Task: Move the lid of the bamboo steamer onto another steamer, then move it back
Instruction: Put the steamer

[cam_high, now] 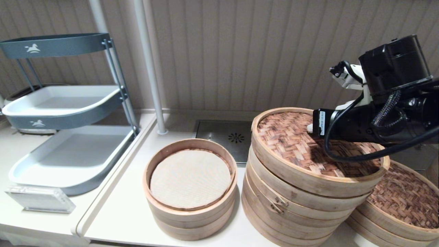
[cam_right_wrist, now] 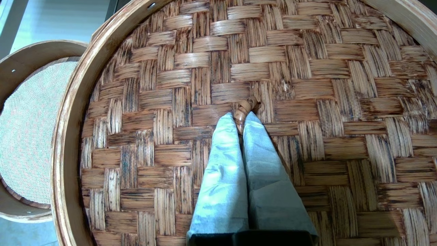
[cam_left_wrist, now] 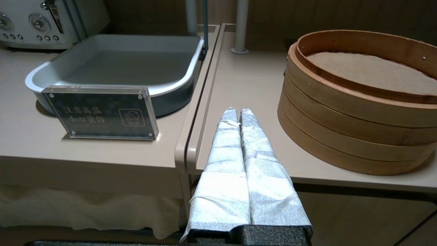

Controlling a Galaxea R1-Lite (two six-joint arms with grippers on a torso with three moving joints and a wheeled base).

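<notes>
Right claw clamped on bamboo steamer lid knot, left claw together, sign unreadable.

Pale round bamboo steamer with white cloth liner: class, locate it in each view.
Head view: steamer centre foreground, left of tall bamboo stack.
Left wrist view: on the counter, beyond the left tool.
Right wrist view: partly seen past the woven lid.
Landmark: its cloth liner.

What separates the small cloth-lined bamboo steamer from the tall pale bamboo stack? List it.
The small cloth-lined bamboo steamer is open, its pale cloth showing; the tall pale bamboo stack wears a brown woven lid. The small steamer is lower and narrower than the tall stack. Both are round bamboo.
</notes>
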